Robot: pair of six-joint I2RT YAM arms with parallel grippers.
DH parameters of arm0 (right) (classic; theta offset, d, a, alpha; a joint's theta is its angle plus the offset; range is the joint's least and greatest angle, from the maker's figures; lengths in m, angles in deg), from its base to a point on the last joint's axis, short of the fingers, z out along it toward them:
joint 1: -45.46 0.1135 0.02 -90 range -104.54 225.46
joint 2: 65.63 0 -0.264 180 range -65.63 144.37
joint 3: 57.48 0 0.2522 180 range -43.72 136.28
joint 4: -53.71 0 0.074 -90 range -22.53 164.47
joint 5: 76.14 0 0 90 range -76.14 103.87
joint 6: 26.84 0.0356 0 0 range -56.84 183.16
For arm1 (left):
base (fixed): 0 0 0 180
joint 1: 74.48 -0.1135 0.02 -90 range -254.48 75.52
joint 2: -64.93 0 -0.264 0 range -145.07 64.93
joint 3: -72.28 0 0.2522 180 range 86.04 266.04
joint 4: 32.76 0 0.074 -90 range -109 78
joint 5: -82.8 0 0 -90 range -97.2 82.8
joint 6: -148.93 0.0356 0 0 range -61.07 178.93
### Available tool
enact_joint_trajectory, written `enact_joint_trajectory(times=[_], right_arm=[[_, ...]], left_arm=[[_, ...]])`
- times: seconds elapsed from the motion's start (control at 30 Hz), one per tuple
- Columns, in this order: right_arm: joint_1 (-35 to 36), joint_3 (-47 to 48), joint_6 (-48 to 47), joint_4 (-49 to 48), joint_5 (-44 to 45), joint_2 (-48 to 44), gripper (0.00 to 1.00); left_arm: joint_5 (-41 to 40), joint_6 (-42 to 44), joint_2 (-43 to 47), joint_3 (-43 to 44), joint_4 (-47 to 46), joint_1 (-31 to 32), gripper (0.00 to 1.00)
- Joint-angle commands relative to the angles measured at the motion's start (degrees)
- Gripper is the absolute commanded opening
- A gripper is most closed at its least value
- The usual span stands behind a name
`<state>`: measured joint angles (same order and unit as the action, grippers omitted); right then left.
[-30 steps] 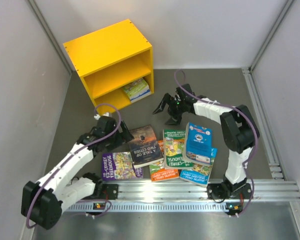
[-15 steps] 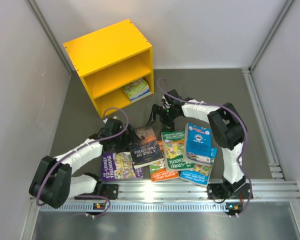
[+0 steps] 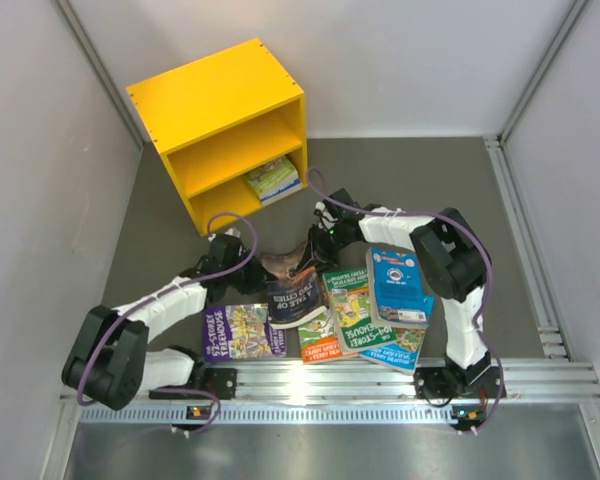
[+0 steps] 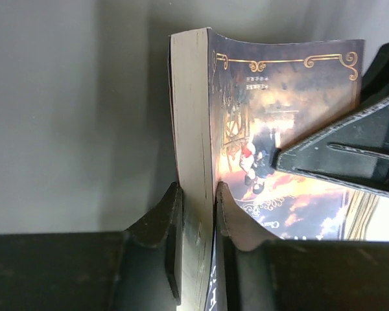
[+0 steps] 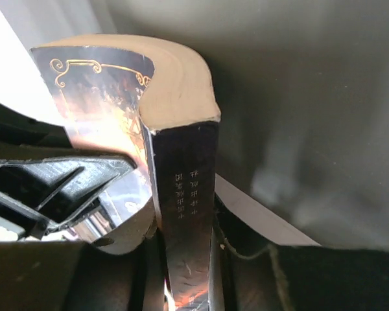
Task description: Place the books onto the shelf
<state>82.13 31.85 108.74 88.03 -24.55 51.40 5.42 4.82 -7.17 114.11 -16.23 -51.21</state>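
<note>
A dark grey matte table [image 3: 420, 180] fills the middle of the top view. It is closed in by a pale left wall [image 3: 30, 200] at 9 o'clock, a back wall [image 3: 410, 60] at 12 o'clock and a right wall [image 3: 585, 220] at 3 o'clock. A ribbed aluminium rail [image 3: 330, 385] runs along its 6 o'clock edge with a brushed metal strip [image 3: 330, 450] beyond, and a narrower side rail [image 3: 525, 250] lines the 3 o'clock edge.

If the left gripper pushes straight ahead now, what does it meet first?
The dark book in its own jaws; then probably the right gripper, clamped on the same book.
</note>
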Motion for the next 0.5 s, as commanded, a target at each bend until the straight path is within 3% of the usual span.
enact_joint_trajectory(times=[0.0,0.03,0.1,0.13,0.17,0.27,0.47], right_arm=[[1.48,1.86,1.52,0.36,1.41,-2.15,0.00],[1.39,3.25,1.79,0.19,1.50,-2.86,0.00],[1.22,4.93,2.58,0.27,1.59,-5.40,0.00],[1.30,6.50,2.84,0.19,1.59,-6.37,0.00],[1.30,7.30,3.28,0.36,1.41,-8.12,0.00],[1.30,9.85,5.48,-0.34,0.89,-11.37,0.00],[0.25,8.29,15.66,-10.42,-3.42,-17.09,0.00]], left_arm=[[0.91,1.37,3.43,2.42,5.05,0.99,0.00],[1.00,1.98,4.76,3.03,7.41,0.99,0.04],[-0.05,2.77,8.52,5.58,10.40,0.99,0.21],[-0.66,3.56,9.94,6.46,12.25,0.99,0.55],[-1.28,3.92,11.35,8.12,15.14,0.90,0.67],[-4.09,3.66,16.80,9.98,18.84,0.90,0.90],[-5.41,1.99,24.01,11.74,21.84,0.55,0.96]])
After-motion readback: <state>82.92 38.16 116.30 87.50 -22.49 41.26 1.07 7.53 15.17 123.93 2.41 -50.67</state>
